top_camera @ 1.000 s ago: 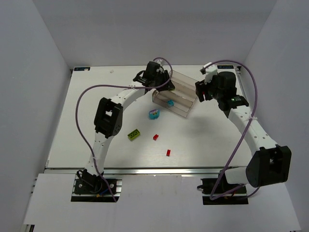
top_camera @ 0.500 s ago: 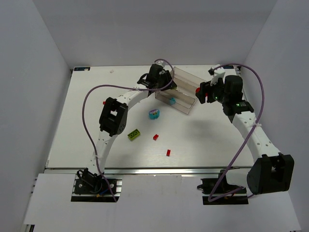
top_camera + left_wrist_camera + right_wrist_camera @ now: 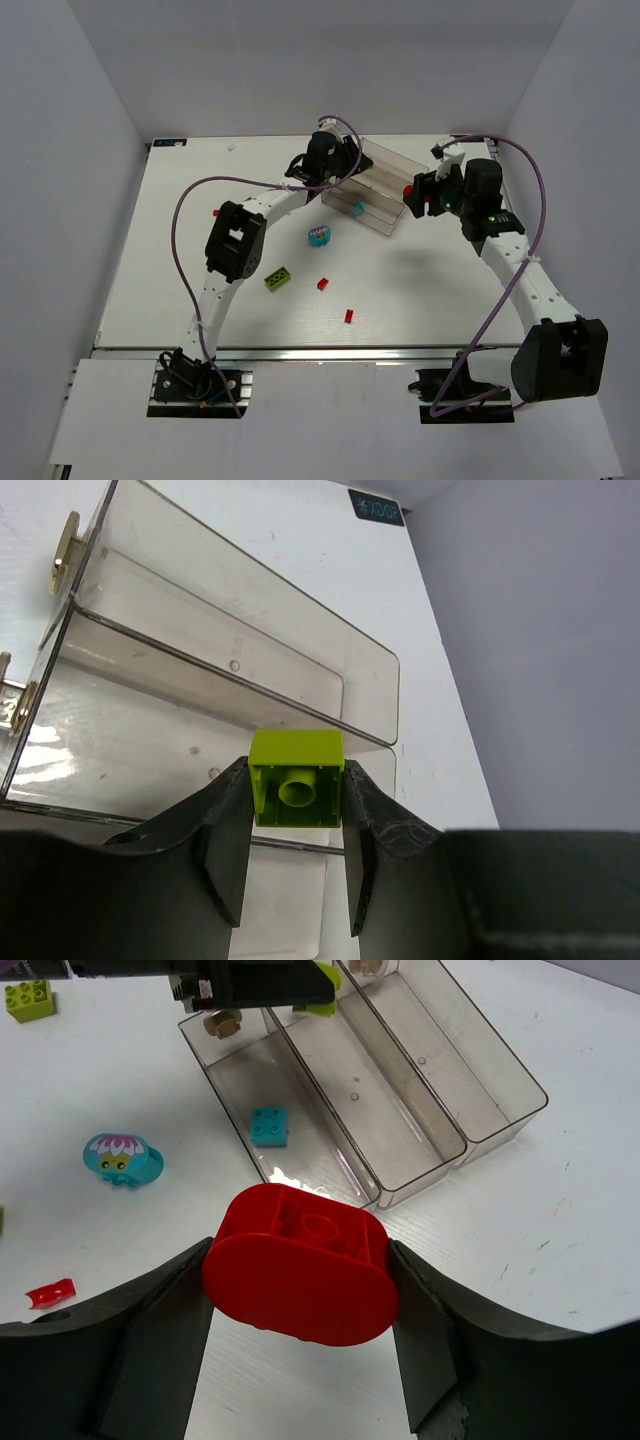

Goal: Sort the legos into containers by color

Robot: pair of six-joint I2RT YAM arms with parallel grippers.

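My left gripper [image 3: 296, 776] is shut on a lime green lego [image 3: 296, 780], held above the clear tray of containers [image 3: 230, 660], over its middle and far compartments. In the top view this gripper [image 3: 335, 166] hangs over the tray's left end [image 3: 385, 172]. My right gripper [image 3: 300, 1268] is shut on a red rounded lego [image 3: 300, 1265], just off the tray's near-right end [image 3: 420, 1175]. One cyan lego [image 3: 268, 1126] lies in the nearest compartment. On the table lie a cyan and magenta piece [image 3: 319, 236], a lime green lego [image 3: 278, 278] and three small red legos [image 3: 323, 284] [image 3: 349, 316].
White walls close in the table on the left, the back and the right. The purple cables [image 3: 185, 200] loop above both arms. The loose pieces sit in the middle of the table, nearer the tray than the arm bases.
The left gripper has moved a little farther over the tray with the green lego. The right wrist has swung to the right, still holding the red lego. The right gripper barely moved in the last half second.
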